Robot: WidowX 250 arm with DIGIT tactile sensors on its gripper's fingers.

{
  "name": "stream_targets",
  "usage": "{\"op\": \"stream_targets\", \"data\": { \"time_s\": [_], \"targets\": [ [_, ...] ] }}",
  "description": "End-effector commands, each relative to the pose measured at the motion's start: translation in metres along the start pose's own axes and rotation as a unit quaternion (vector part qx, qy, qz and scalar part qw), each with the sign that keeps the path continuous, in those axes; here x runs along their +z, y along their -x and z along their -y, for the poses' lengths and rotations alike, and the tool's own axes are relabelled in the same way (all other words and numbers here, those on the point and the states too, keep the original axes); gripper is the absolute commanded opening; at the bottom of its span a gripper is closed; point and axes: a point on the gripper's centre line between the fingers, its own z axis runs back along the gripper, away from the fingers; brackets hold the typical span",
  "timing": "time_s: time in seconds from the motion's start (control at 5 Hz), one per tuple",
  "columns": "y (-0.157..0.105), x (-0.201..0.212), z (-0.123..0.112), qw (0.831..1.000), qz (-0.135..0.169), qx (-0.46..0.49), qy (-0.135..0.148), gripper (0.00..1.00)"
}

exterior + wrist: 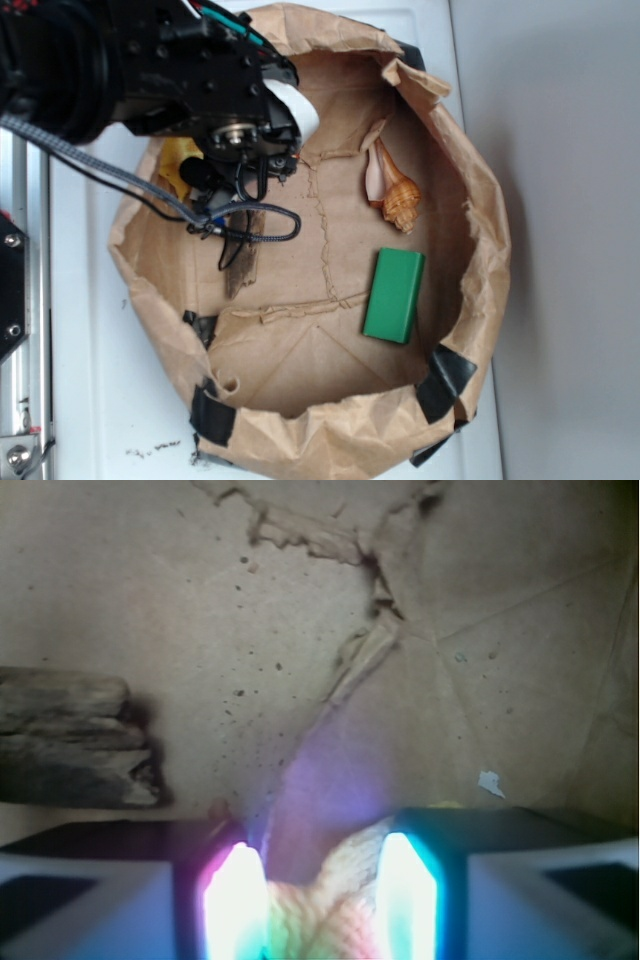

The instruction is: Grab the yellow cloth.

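Note:
The yellow cloth (178, 160) shows as a small bright patch at the left inside of the brown paper basin (487, 240), mostly hidden under the black arm. In the wrist view a bunched fold of the yellow cloth (335, 910) fills the gap between the two glowing fingers (236, 900), touching both. My gripper (320, 895) is shut on that fold. From the exterior view the gripper (207, 182) sits low over the cloth, its fingertips hidden by the wrist body.
A green block (394, 296) lies right of centre on the basin floor and a seashell (392, 190) lies above it. A dark strip of wood (240, 265), also wood (70, 740) at the wrist view's left, lies close to the gripper. Crumpled paper walls ring the floor.

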Motion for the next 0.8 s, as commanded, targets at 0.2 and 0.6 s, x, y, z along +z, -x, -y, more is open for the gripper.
{"op": "stream_targets", "data": {
  "time_s": [0.2, 0.6],
  "targets": [
    [0.005, 0.021, -0.002, 1.0, 0.02, 0.014, 0.018, 0.0],
    [-0.005, 0.079, -0.001, 0.995, 0.059, 0.074, 0.034, 0.0]
  ]
}}
